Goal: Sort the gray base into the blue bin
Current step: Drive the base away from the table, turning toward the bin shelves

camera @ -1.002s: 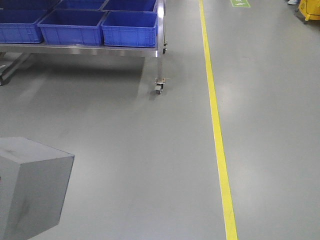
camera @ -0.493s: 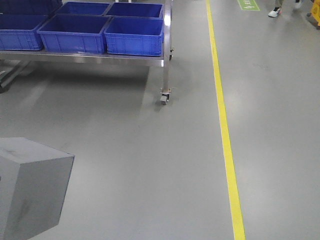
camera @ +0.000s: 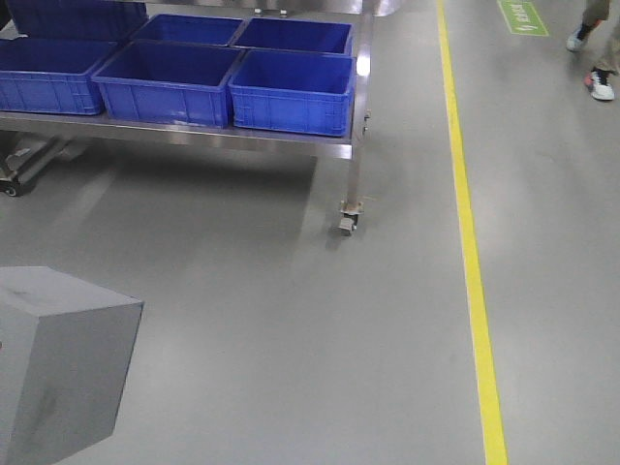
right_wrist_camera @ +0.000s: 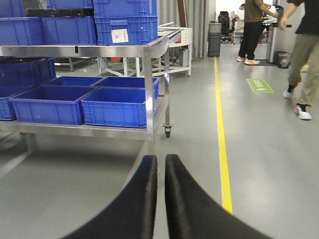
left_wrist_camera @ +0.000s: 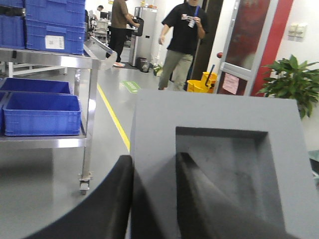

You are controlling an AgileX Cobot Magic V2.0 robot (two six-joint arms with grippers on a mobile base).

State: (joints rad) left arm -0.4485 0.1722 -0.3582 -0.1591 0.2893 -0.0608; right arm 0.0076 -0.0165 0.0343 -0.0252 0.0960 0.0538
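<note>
Lower-left corner: plain gray box-shaped block (camera: 58, 363), cut off by the frame edge. Open bright-blue plastic crates (camera: 291, 107) sit side by side on a stainless-steel wheeled cart (camera: 194, 136). A yellow floor line (camera: 472, 262) runs right of the cart's caster (camera: 347, 224). Top right: white shoes (camera: 601, 85), probably one walker's.

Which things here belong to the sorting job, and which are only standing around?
For the job:
- gray base, gripped by the left gripper
- blue bin, on the steel cart

Only around:
- yellow floor line
- person in black shirt
- potted plant
- yellow mop bucket
</note>
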